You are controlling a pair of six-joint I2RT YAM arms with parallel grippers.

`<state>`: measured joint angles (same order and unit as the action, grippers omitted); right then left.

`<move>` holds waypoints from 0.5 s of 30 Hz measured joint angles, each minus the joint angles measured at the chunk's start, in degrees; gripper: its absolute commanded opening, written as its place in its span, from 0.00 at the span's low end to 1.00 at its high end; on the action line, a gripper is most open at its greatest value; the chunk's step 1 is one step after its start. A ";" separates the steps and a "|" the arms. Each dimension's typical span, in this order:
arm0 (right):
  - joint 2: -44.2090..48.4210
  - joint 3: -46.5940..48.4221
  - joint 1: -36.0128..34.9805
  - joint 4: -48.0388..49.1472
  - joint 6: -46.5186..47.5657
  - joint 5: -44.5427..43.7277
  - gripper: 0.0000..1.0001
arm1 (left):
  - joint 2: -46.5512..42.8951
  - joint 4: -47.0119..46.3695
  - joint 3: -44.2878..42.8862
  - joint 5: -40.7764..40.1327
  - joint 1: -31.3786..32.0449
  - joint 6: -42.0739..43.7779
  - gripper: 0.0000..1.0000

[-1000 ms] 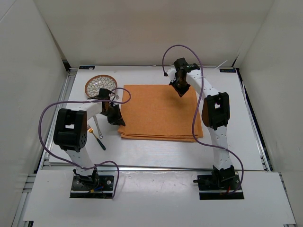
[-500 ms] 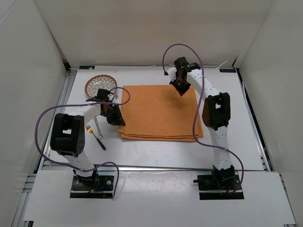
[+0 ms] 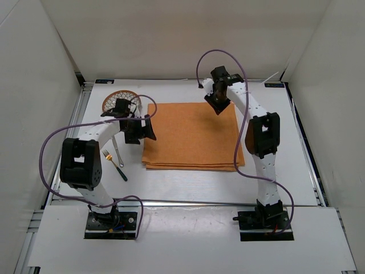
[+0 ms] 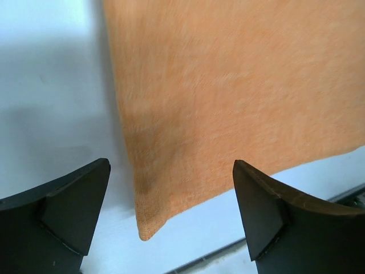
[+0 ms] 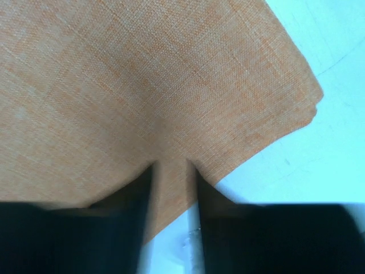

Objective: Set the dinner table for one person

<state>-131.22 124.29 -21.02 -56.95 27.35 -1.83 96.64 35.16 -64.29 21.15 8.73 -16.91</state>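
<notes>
Left claw [image 4: 171, 182] released wide above placemat [image 4: 239, 80] edge, dinner table [image 4: 45, 85] beneath, right claw [image 5: 171, 182] grip unclear

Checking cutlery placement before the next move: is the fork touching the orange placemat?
Apart. The top view shows bare table between the fork and the placemat.

Bright, even light; soft shadows; right wrist view blurred along the bottom.
</notes>
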 measured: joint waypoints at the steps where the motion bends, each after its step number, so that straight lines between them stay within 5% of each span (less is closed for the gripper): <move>1: 0.44 -0.02 0.00 -0.04 0.00 -0.13 0.77 | -0.17 0.31 -1.70 -0.48 0.00 0.87 1.00; 2: 1.11 -0.04 0.00 -0.04 0.11 -0.24 0.90 | -0.57 0.72 -3.69 -1.57 -0.09 2.10 1.00; 4: 3.08 -0.26 -0.11 -0.02 1.18 -0.66 1.00 | -1.77 1.31 -7.15 -3.52 -0.79 4.42 1.00; 15: 27.39 -4.39 -3.85 -0.59 3.67 -4.17 1.00 | 2.71 3.85 -18.27 -0.70 -24.65 10.03 1.00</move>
<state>-103.83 119.90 -24.86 -57.54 31.03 -6.00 99.35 39.00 -82.56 20.45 -15.92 -6.87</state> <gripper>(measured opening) 0.996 0.995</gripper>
